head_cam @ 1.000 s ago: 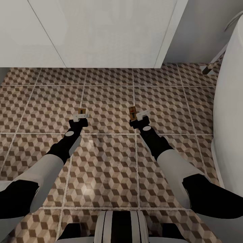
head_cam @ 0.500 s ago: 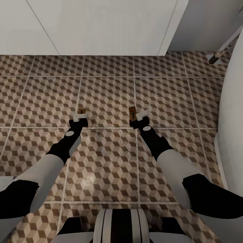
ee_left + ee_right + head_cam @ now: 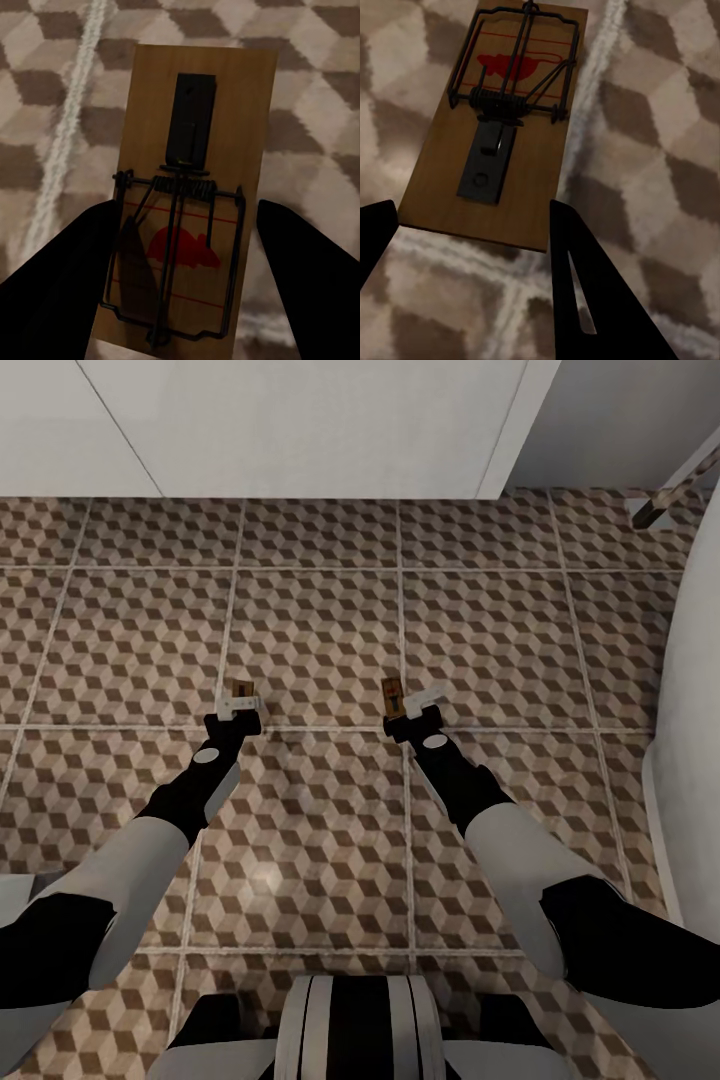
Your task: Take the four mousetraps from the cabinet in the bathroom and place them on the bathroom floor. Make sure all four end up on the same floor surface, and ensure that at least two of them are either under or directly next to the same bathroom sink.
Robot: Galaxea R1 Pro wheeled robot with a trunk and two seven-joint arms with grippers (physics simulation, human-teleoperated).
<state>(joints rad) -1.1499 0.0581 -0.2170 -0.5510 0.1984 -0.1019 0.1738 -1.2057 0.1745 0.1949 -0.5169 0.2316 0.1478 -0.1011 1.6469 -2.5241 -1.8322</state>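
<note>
Mousetraps in hand, one to each claw: left-hand mousetrap point(image 3: 241, 688) pinched across its width by the left claw point(image 3: 240, 705), right-hand mousetrap point(image 3: 392, 694) likewise clamped at its near end by the right claw point(image 3: 410, 705). Seen close in the left wrist view as a brown board point(image 3: 187, 202) with wire bar, spring and a red mouse print, dark fingers point(image 3: 60, 277) pressed to both long edges; in the right wrist view the same sort of board point(image 3: 499, 127), its near end seated between the two fingers point(image 3: 592, 292). Both held out side by side above the bathroom floor point(image 3: 320, 630), well short of the white unit point(image 3: 300, 430) and parted from its foot by more than one row of tiles; height above the tiles hard to judge. Carrying step, by the look of it, with setting-down next. Calls for closing in on the white unit if that is indeed the sink's vanity (cannot tell from these fronts alone), lowering each board flat onto the tiles just beside its foot, then parting the fingers and lifting straight away so as not to drag or flip the trap. Worth keeping the wire side up and staying clear of the white curved fixture point(image 3: 690, 710) to the right of the unit. As for containers: white unit's fronts shut, nothing of its inside to be told.
</note>
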